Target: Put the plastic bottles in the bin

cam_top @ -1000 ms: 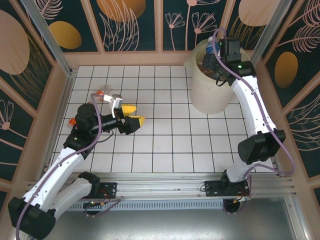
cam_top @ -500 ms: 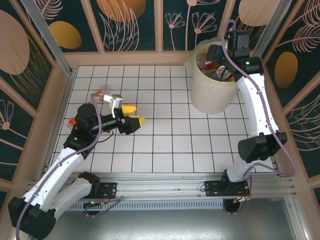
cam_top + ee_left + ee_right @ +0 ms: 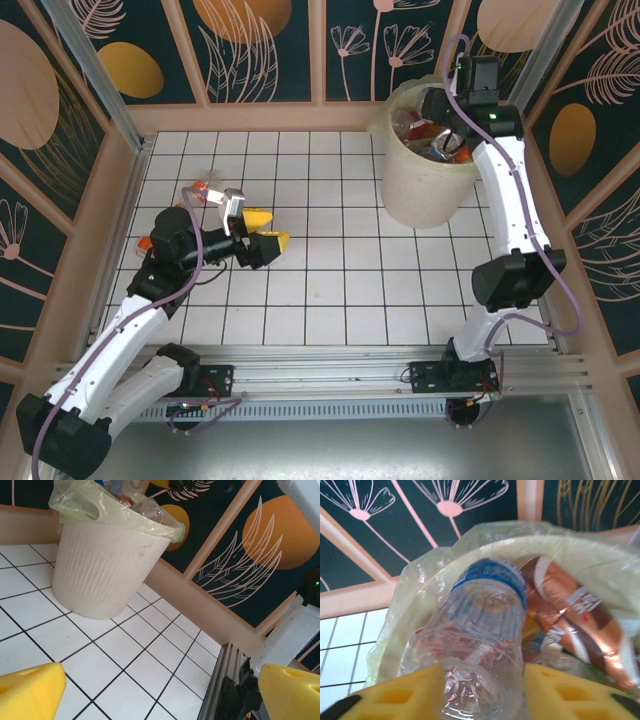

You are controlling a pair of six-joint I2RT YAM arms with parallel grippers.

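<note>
Over the bin, closing the empty right gripper after releasing a clear, blue-labelled bottle; hovering with the left gripper spread wide above tiles.

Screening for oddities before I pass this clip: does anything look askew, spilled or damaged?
Nothing spilled. The bin is heaped to its rim with crushed bottles, and its liner bag bunches up unevenly on one side. The right gripper has released a blue-labelled bottle onto that pile.
</note>
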